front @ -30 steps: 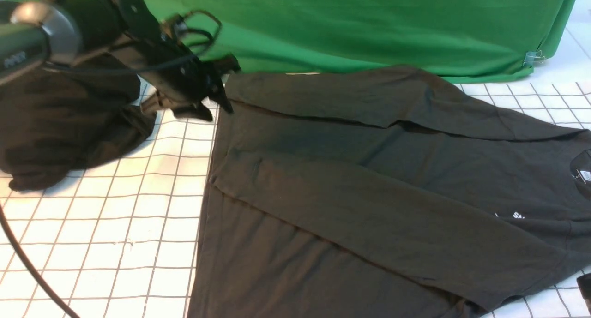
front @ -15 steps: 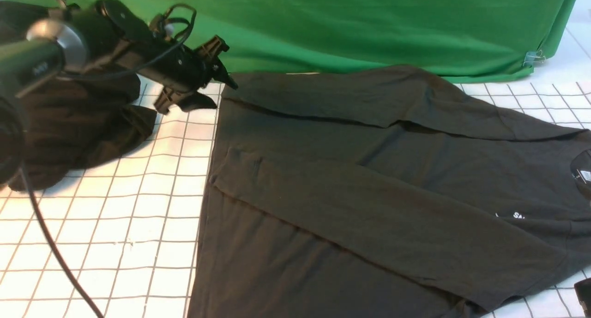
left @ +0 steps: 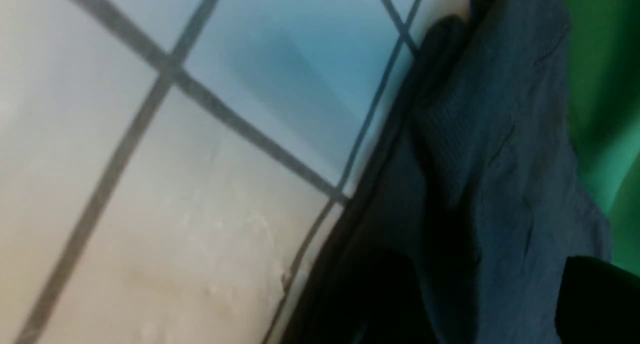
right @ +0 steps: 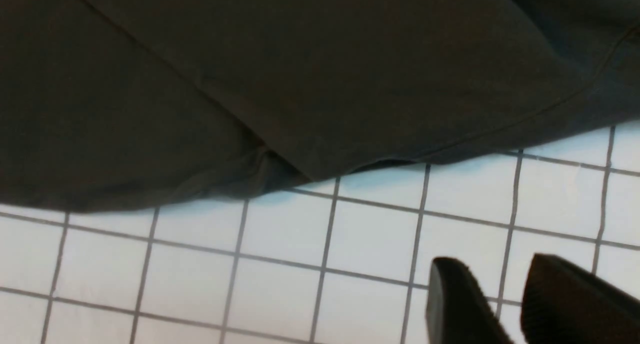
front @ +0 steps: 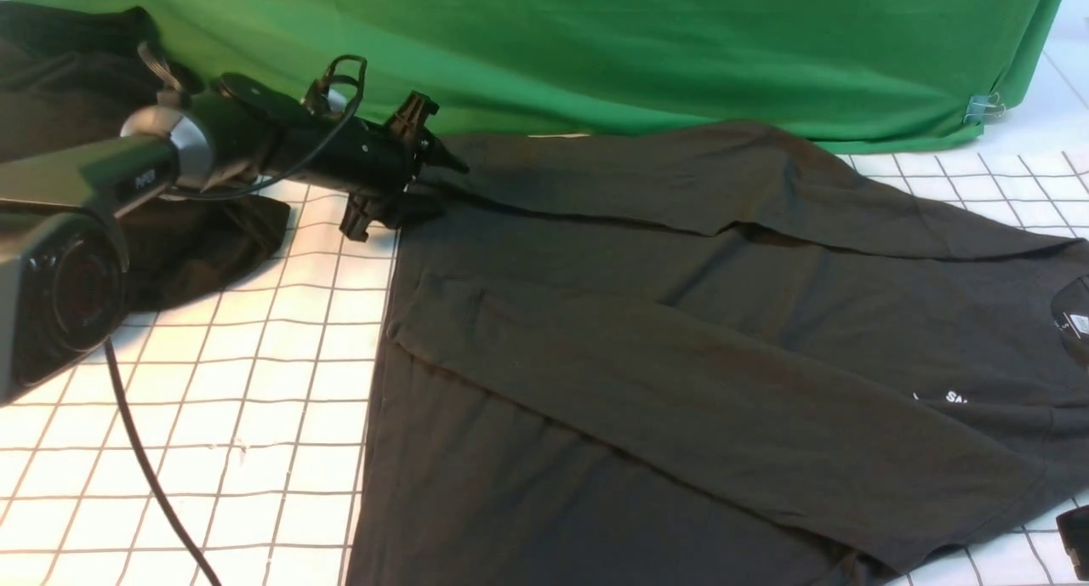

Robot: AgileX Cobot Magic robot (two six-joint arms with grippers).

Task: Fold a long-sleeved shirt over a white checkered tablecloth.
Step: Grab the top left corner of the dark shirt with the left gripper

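Note:
The long-sleeved shirt (front: pixel 681 356) lies flat on the white checkered tablecloth (front: pixel 255 399), both sleeves folded across its body, with the white logo (front: pixel 957 396) and neck label (front: pixel 1079 324) at the right. My left gripper (front: pixel 442 193) sits low at the shirt's far left corner. It is open, its jaws wide apart on either side of the fabric edge (left: pixel 500 159). In the left wrist view the gripper (left: pixel 480 284) has cloth lying between its dark fingers. My right gripper (right: pixel 492 269) hovers open over bare tablecloth (right: pixel 275 234), just off the shirt's near edge (right: pixel 300 74).
A blacker shapeless heap of fabric (front: pixel 196 246) lies at the back left, behind my left arm. The green backdrop (front: pixel 595 42) hangs along the far side. A cable (front: pixel 145 467) trails over the near left of the cloth.
My left arm has come down from above the black heap and reached right to the shirt's far left corner, its jaws spreading wider. The shirt and right gripper have hardly moved.

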